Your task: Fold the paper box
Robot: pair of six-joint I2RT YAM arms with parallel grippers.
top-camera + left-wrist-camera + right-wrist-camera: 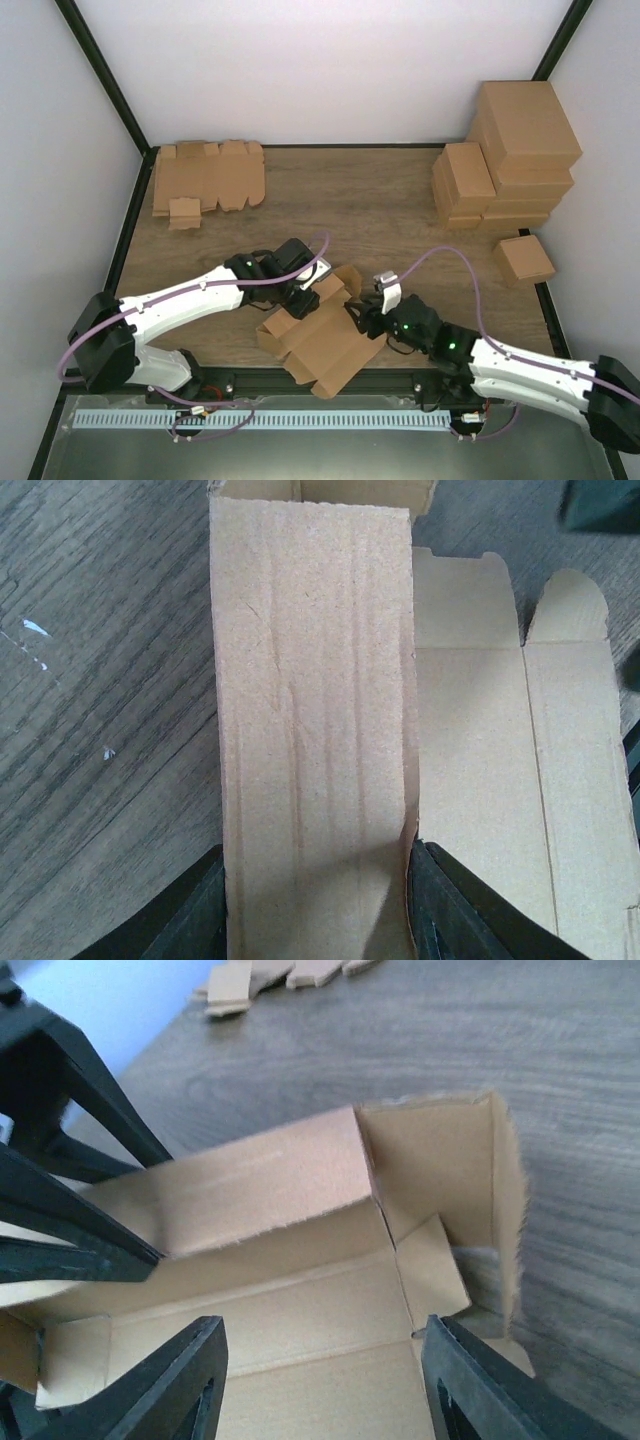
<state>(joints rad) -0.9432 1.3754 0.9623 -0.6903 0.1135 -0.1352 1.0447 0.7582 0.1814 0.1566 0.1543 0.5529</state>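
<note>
The thin, creased, fibrous brown cardboard paper box (325,350) lies half-folded. The left gripper (315,875) has its jaws apart, flanking a raised panel. The right gripper (320,1360) has its jaws apart over the box's floor.

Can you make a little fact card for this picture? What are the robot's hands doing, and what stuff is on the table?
Table: brown wood
Paper box: half folded, at the near edge between both hands
Left hand: one finger on each side of a raised panel; cannot tell if it is squeezing
Right hand: open, over the inside of the box
Flat cardboard sheets: far left corner
Stacked cartons: far right corner
Small carton: alone, nearer than the stack
</note>
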